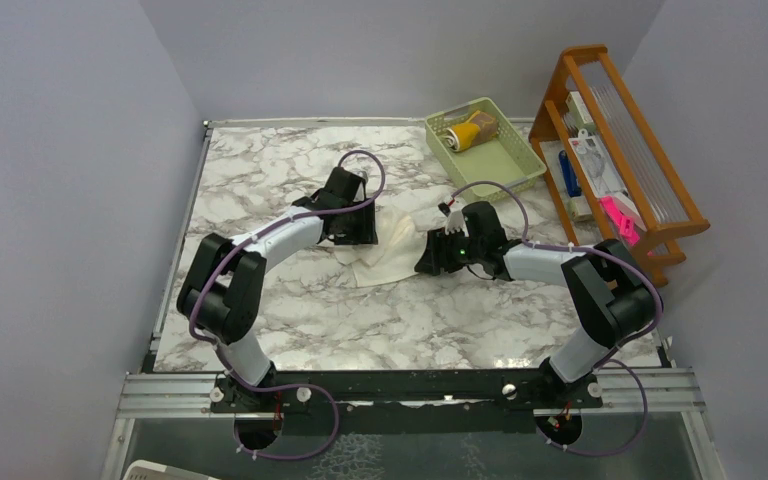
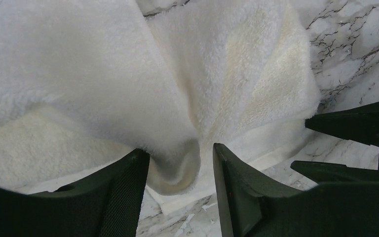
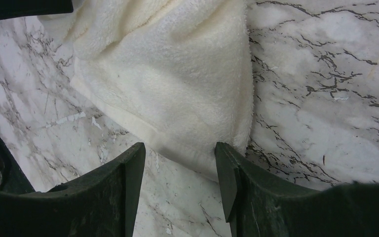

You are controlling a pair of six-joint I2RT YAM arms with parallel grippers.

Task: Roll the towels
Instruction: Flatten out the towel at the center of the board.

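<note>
Towel point(image 1: 392, 250), cream, lies crumpled mid-desk point(image 1: 260, 170); left hand point(image 2: 179, 150) closing on a fold, right hand point(image 3: 178, 147) open, fingers spread around its folds.

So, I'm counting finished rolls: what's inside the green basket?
A mustard-yellow towel roll and a tan-brown towel roll lie in the basket; anything beneath them is hidden.

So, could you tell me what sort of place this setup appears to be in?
Probably a lab robot cell: plain grey walls, a marble-patterned tabletop, and a wooden rack of supplies.
</note>
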